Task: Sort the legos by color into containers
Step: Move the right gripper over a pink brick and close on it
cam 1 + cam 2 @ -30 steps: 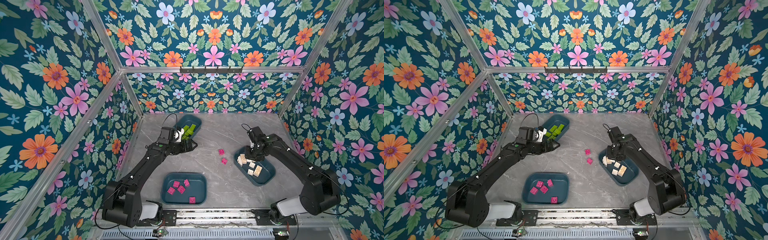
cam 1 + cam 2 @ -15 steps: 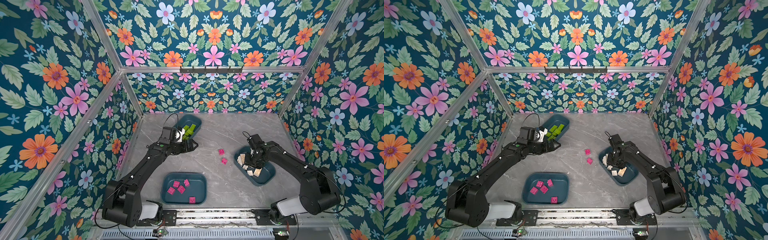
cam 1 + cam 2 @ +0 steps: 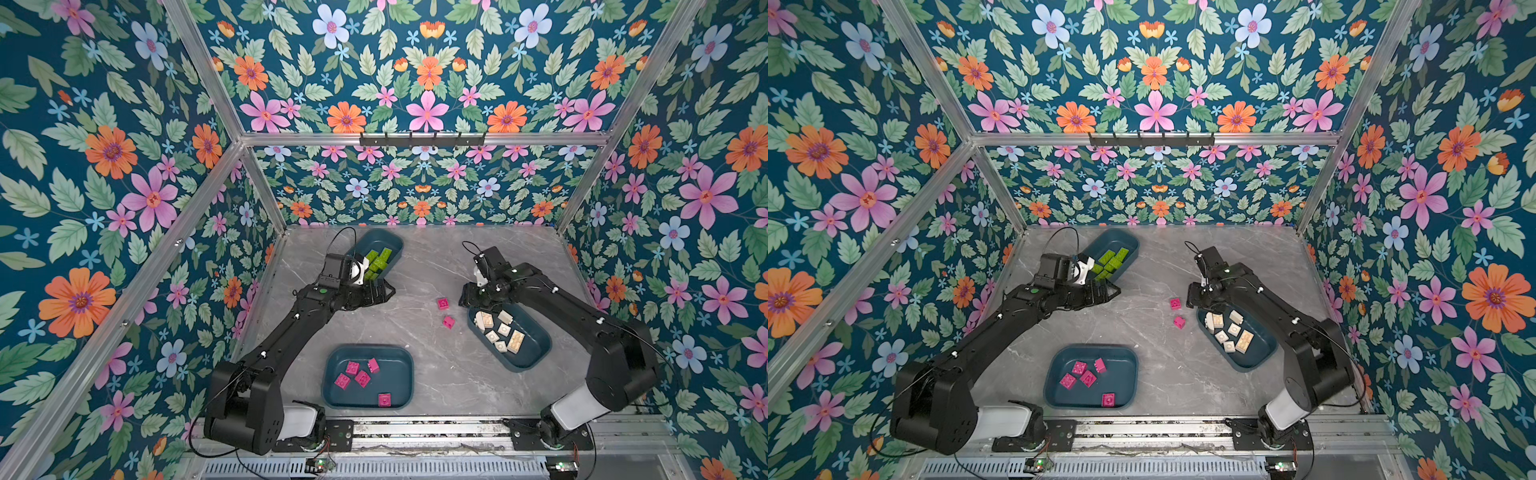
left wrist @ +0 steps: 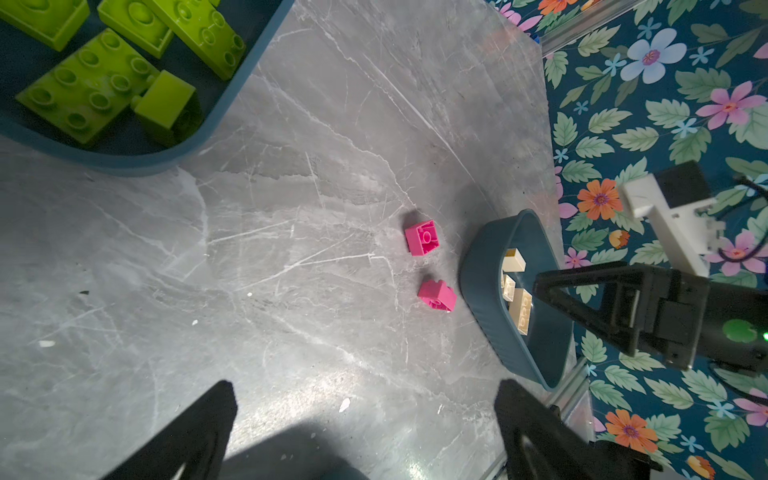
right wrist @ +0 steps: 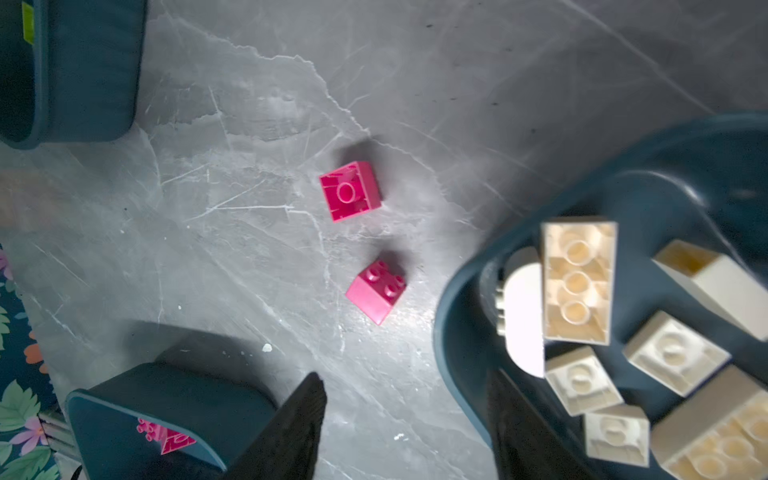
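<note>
Out on the grey table (image 3: 436, 266), two pink legos (image 3: 443, 303) lie loose just beside the white-filled bin (image 3: 536, 343). Above that bin's rim the right gripper (image 5: 405, 419) hangs, jaws parted and empty. The left gripper (image 4: 365, 424) is spread wide, empty, near the green-filled bin (image 3: 388, 241).

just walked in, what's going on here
Colour sorting, nearly done: green lego bricks sit in the far teal bin, cream bricks in the right bin, five pink bricks in the near bin. Two loose pink bricks lie on the table. The left gripper is open and empty by the far bin; the right gripper, open and empty, hovers by the right bin's end.
</note>
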Controlling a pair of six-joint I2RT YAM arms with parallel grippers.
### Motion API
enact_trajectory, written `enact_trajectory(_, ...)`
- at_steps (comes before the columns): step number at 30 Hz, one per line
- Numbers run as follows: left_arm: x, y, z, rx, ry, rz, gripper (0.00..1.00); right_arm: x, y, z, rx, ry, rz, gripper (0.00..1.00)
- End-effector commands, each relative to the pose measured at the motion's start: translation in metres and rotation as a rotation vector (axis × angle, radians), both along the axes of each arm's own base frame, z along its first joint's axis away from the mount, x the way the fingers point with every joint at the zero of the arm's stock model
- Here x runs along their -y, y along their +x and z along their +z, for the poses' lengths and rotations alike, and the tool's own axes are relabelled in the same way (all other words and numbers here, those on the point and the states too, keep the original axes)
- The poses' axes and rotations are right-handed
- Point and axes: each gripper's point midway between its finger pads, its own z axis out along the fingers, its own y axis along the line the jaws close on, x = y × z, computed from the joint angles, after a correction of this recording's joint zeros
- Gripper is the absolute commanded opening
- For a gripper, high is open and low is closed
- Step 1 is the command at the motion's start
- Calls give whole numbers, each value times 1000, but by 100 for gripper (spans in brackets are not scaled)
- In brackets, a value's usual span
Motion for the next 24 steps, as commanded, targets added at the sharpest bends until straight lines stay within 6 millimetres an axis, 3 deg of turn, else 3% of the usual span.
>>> enact_trajectory(1,-3,0,3,24,23,-5,100,-14,17,-10,31,-72,64,65)
enact_trajectory(7,-6,-3,3,25,34,-1,100,-40,37,-42,12,-156,145,66)
enact_trajectory(12,-7,-4,2,21,33,0,100,-50,50,-67,-1,-199,166,63)
enact_trajectory(19,-9,-5,1,18,39,0,100,-51,58,-93,-35,-255,179,53)
enact_trajectory(24,-7,-6,3,18,29,-6,100,-49,61,-98,-41,-281,184,35)
